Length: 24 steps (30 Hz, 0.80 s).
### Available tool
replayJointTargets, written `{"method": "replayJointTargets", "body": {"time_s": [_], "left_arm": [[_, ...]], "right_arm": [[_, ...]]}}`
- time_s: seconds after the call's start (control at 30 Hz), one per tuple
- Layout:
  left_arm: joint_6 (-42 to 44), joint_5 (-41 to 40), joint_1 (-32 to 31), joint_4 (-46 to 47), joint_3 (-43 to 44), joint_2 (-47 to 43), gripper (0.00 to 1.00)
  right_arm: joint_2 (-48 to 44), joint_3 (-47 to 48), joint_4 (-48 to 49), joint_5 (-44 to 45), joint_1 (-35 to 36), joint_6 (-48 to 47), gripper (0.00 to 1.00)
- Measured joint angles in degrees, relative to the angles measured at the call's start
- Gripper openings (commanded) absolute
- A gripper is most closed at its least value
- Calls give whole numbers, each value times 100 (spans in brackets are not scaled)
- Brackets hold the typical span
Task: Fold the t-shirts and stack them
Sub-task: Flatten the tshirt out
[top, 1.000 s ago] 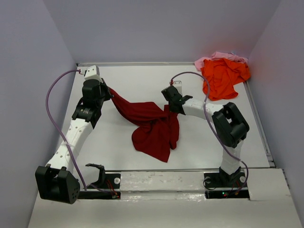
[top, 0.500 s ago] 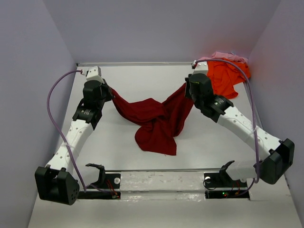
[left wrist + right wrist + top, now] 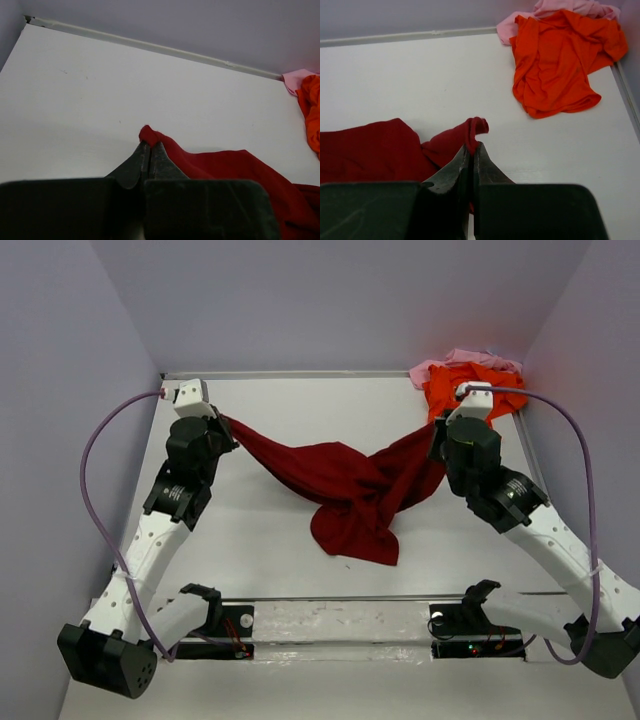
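The dark red t-shirt (image 3: pixel 345 485) hangs stretched between both arms above the white table, its middle sagging down to the surface. My left gripper (image 3: pixel 222 422) is shut on the shirt's left corner (image 3: pixel 150 135), lifted at the back left. My right gripper (image 3: pixel 436 436) is shut on the opposite corner (image 3: pixel 475 129), lifted at the right. The bright orange t-shirt (image 3: pixel 468 390) lies crumpled in the back right corner, also in the right wrist view (image 3: pixel 557 60). The pale pink t-shirt (image 3: pixel 455 360) lies bunched behind it (image 3: pixel 555 7).
Grey walls close in the table on three sides, with a raised rim (image 3: pixel 300 374) along the back edge. The two arm bases are bolted to a rail (image 3: pixel 340 625) at the near edge. Bare table (image 3: pixel 75 100) spreads under the left gripper.
My right arm has swung far to the right and back, carrying its corner of the dark red shirt. The shirt has gone from a slack span to a wider, tauter one. The left arm rose slightly.
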Motion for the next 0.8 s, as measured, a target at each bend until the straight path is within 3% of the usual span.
{"method": "replayJointTargets", "body": {"time_s": [0.23, 0.27, 0.3, 0.33, 0.43, 0.5, 0.67, 0.8], "left_arm": [[4, -17, -2, 15, -72, 227, 0], [2, -13, 2, 17, -83, 264, 0], [0, -9, 7, 17, -85, 280, 0], [-4, 17, 20, 22, -87, 306, 0], [-15, 59, 55, 24, -111, 337, 0], [-31, 76, 76, 28, -144, 337, 0], [-50, 120, 109, 22, -186, 348, 0], [-72, 179, 114, 33, -188, 361, 0]], "right_arm": [[-514, -918, -577, -522, 0, 651, 0], [-579, -1099, -632, -640, 0, 719, 4], [-608, -1241, -706, -750, 0, 778, 19], [-610, -1357, -758, -846, 0, 841, 48], [-586, -1711, -931, -1137, 0, 1014, 75], [-579, -1797, -988, -1248, 0, 1067, 80], [-417, -1779, -859, -1294, 0, 1161, 80], [278, -1622, -616, -1261, 0, 1176, 79]]}}
